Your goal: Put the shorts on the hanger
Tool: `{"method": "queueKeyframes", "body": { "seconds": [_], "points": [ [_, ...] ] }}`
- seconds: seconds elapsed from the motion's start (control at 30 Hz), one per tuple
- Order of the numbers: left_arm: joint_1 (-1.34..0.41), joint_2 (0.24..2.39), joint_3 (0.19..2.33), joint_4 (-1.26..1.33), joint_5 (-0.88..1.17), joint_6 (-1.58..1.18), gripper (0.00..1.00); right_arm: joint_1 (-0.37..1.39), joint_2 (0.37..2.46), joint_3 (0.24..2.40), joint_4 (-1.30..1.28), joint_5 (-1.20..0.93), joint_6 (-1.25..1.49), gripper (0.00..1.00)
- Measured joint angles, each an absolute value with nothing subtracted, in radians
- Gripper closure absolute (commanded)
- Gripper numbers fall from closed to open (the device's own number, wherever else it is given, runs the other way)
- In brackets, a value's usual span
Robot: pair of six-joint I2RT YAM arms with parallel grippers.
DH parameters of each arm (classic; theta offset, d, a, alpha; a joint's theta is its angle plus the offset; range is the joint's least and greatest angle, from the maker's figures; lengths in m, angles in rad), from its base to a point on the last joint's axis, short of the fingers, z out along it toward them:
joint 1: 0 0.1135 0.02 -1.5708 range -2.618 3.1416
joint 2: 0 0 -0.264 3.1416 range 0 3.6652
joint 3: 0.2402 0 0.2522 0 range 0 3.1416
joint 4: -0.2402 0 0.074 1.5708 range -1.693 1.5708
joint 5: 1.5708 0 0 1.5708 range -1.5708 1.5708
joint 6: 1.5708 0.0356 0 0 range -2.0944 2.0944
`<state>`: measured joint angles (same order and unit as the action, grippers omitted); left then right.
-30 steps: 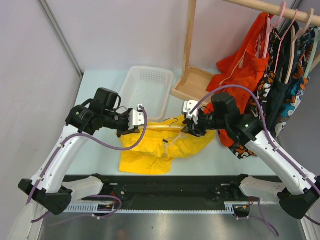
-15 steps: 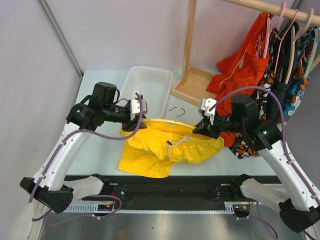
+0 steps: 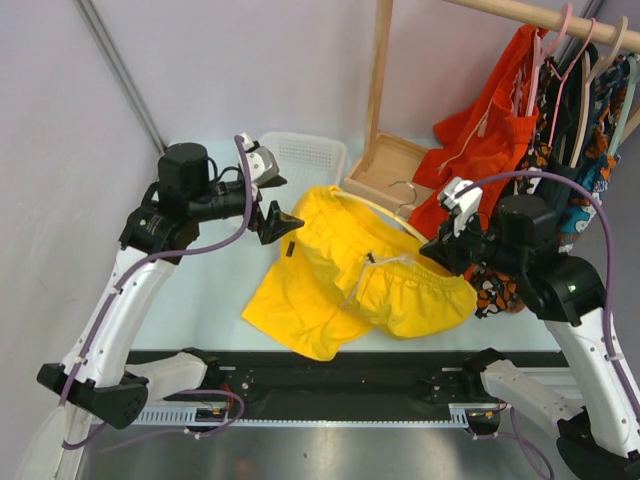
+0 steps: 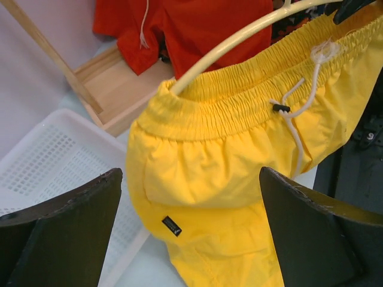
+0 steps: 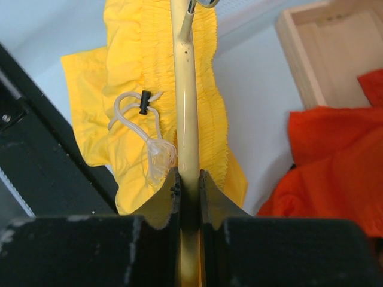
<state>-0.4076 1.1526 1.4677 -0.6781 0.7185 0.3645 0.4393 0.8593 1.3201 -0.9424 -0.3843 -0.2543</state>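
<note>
The yellow shorts (image 3: 340, 285) hang by their gathered waistband from the pale curved hanger (image 3: 385, 212), lifted off the table. My right gripper (image 3: 432, 252) is shut on the hanger's right end. In the right wrist view the hanger bar (image 5: 184, 89) runs straight out from between the closed gripper (image 5: 190, 179), with the shorts (image 5: 128, 128) and white drawstring draped left of it. My left gripper (image 3: 285, 222) stands wide open just left of the shorts, holding nothing. Its wrist view shows the shorts (image 4: 221, 173) and the hanger (image 4: 227, 51) beyond the open gripper (image 4: 190, 179).
A white mesh basket (image 3: 300, 160) sits at the back of the table behind my left gripper. The wooden rack base (image 3: 385, 165) and post (image 3: 378, 70) stand behind the shorts. An orange garment (image 3: 480, 150) and dark patterned clothes (image 3: 590, 140) hang on the rail at right.
The right gripper has closed on the hanger and raised it rightward with the shorts. The left gripper has let go of the waistband, opened wide and drawn back to the upper left.
</note>
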Motion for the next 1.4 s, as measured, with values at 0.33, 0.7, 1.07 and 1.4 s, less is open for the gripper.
{"method": "queueKeyframes", "body": {
  "seconds": [0.33,0.7,1.07,1.4],
  "points": [
    [-0.405,1.108,1.468,-0.652,0.709,0.332,0.0,0.351,0.889,1.5,-1.071,-0.15,-0.103,1.0],
    [-0.405,1.079,1.442,-0.653,0.709,0.332,0.0,0.237,1.154,1.893,-1.08,0.046,-0.008,1.0],
    [-0.405,1.037,1.377,-0.637,0.709,0.332,0.0,0.079,1.46,2.251,-1.034,0.018,0.133,1.0],
    [-0.405,1.006,1.312,-0.61,0.71,0.332,0.0,0.069,1.571,2.305,-0.899,0.012,0.177,1.0]
  ]
}}
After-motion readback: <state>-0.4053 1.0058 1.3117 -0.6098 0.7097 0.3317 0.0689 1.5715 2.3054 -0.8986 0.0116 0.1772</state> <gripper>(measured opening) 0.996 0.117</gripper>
